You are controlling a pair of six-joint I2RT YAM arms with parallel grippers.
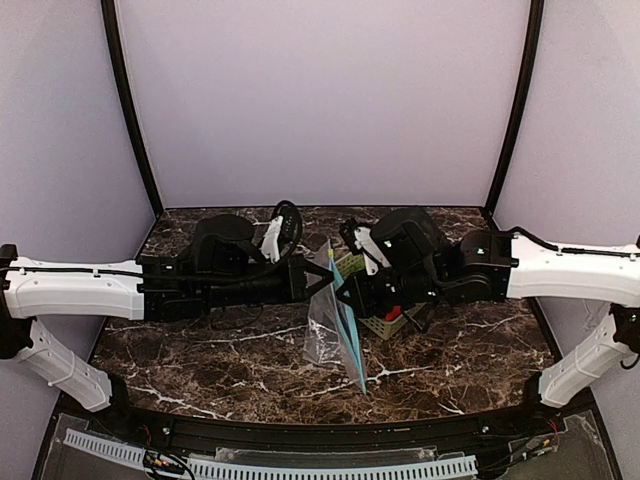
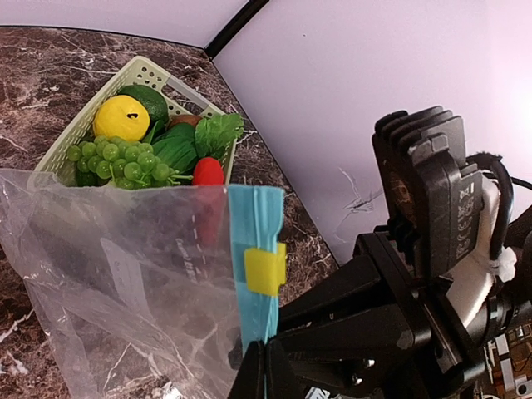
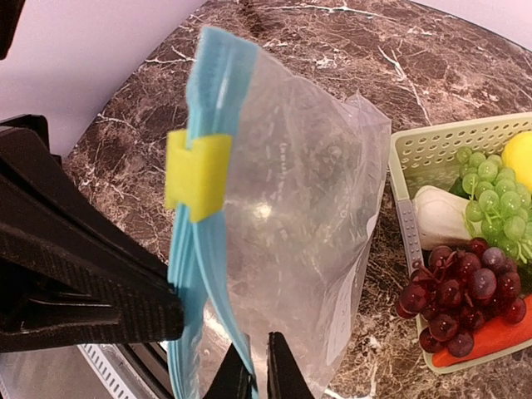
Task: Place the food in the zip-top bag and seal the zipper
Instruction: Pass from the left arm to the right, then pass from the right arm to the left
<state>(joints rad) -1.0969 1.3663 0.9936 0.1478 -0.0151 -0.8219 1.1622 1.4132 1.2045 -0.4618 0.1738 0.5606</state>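
Both claw tips show just above the bottom edge of their own wrist views, so you see little of either grip. The left gripper is clamped shut on the zipper, whose teal strip runs down between its fingers. The right gripper has its fingers drawn nearly together on the same strip, lower along the edge.

The zip-top bag hangs upright between the two arms above the marble table. A yellow slider sits on the strip.

From the top view, the pale green basket is mostly hidden behind the right arm and the bag. The food lies in that basket:
- The lemon and green grapes show plainly.
- The leafy green shows plainly.
- The purple grapes and white bulb show in the right wrist view.
- The long orange-red vegetable is cut off at the frame edge.

A pale label shows through the film. Its print is too faint to read.
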